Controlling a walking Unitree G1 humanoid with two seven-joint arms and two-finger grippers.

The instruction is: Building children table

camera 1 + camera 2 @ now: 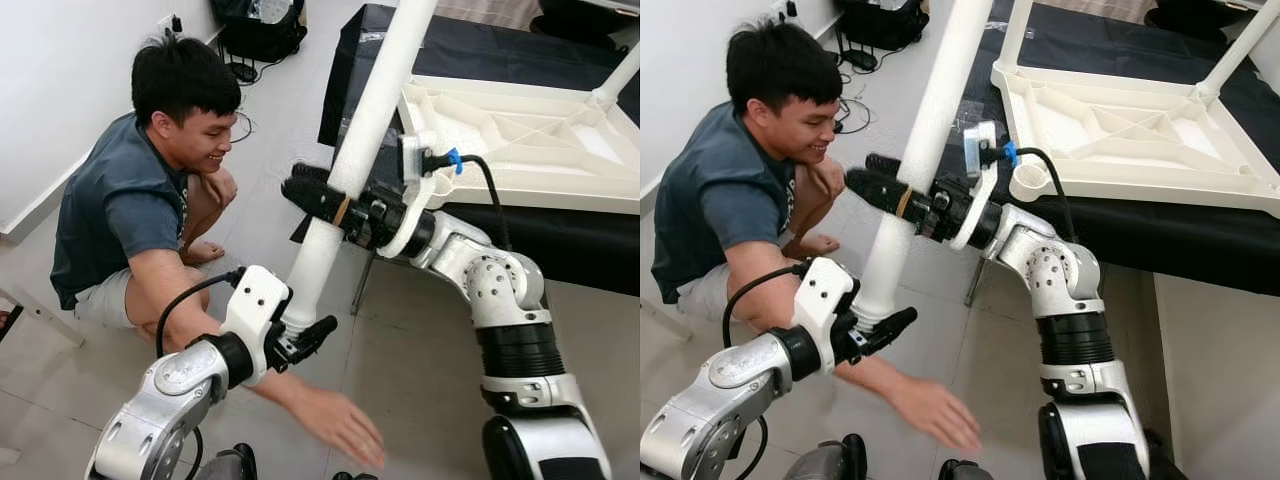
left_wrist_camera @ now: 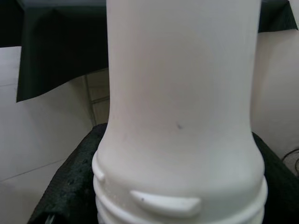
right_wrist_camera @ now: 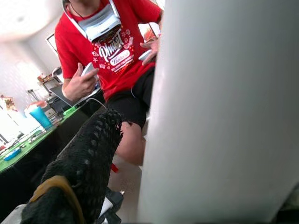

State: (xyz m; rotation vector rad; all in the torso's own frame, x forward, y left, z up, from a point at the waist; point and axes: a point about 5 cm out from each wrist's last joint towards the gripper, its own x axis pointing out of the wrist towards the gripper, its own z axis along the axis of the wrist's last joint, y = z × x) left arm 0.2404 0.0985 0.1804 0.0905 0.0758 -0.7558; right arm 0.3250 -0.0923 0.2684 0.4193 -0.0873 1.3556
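White table leg (image 1: pixel 365 130), a long round tube, stands slanted between the two grippers, its threaded lower end low near the tiled floor (image 1: pixel 420 370). Left of it a crouching person (image 1: pixel 140 200) in a grey-blue shirt reaches an open hand (image 1: pixel 340 425) under the left arm. The left gripper (image 1: pixel 300 340) is clenched around the leg's lower end; in the left wrist view the threaded collar (image 2: pixel 180 205) sits right between its black fingers (image 2: pixel 70 186). Higher up the leg, the right gripper (image 1: pixel 325 195) is open around the tube, one black finger (image 3: pixel 88 158) clear of its side. Right of those fingers lies the upturned white tabletop (image 1: pixel 520 140) on a black-covered desk (image 1: pixel 560 240), another leg (image 1: pixel 615 80) already standing up from its far corner. Beyond the finger, the right wrist view catches a second person (image 3: pixel 112 56) in a red shirt.
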